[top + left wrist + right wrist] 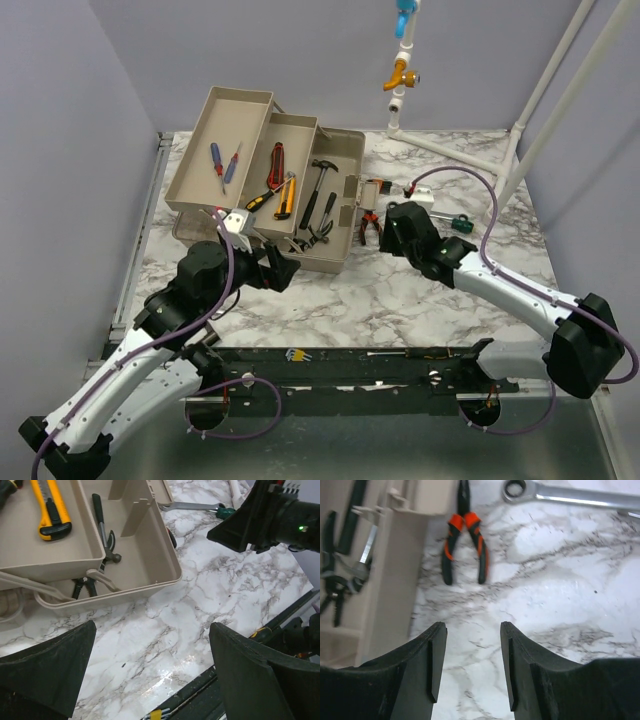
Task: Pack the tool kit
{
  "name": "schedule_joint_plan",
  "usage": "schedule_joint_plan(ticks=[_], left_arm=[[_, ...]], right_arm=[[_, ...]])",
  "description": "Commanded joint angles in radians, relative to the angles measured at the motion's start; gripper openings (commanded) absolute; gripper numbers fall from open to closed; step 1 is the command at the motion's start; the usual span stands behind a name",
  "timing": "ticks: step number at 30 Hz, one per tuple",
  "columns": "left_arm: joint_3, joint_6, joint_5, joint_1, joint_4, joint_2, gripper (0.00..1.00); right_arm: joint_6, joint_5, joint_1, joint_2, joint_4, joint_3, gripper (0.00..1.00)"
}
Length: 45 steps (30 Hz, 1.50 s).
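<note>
The tool kit's box stands open at the back left, its beige trays fanned out. Inside lie three screwdrivers, a red knife, a yellow knife, two hammers and black pliers. Orange-handled pliers lie on the marble just right of the box. My right gripper hovers open a short way before them, holding nothing. A wrench lies beyond. My left gripper is wide open over bare marble in front of the box.
A green-handled screwdriver lies right of the right gripper. White pipe framing stands at the back right, with a hanging fitting above. A black rail runs along the near edge. The left gripper sits near the box's front corner.
</note>
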Motion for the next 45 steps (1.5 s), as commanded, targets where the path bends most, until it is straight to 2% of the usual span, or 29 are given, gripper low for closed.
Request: schedule_joint_plan(ticks=[1, 7, 13, 23, 29, 34, 36, 40, 45], left_arm=[[0.016, 0.015, 0.109, 0.005, 0.069, 0.043, 0.99], [0.099, 0.051, 0.082, 0.005, -0.011, 0.034, 0.99], [0.149, 0.101, -0.031, 0.005, -0.116, -0.022, 0.99], [0.207, 0.206, -0.222, 0.005, -0.231, -0.085, 0.99], [0.205, 0.223, -0.248, 0.005, -0.225, -0.108, 0.99], [0.183, 0.218, -0.253, 0.005, -0.213, -0.129, 0.99], [0.175, 0.214, -0.256, 0.005, -0.211, -0.133, 0.99], [0.165, 0.213, -0.264, 0.005, -0.208, -0.141, 0.99], [0.164, 0.221, -0.273, 0.004, -0.212, -0.148, 0.98]], right_arm=[[-0.014, -0.06, -0.052, 0.002, 0.039, -0.086, 0.53], [-0.013, -0.183, -0.119, 0.15, 0.208, -0.097, 0.52], [-0.022, -0.25, -0.146, 0.321, 0.364, -0.073, 0.5], [-0.042, -0.115, -0.147, 0.501, 0.288, 0.079, 0.47], [-0.033, -0.033, -0.148, 0.566, 0.222, 0.145, 0.39], [-0.028, -0.008, -0.148, 0.593, 0.199, 0.151, 0.38], [-0.023, -0.003, -0.148, 0.593, 0.195, 0.146, 0.34], [0.029, 0.054, -0.148, 0.538, 0.168, 0.127, 0.04], [0.025, 0.087, -0.149, 0.392, 0.168, 0.056, 0.03]])
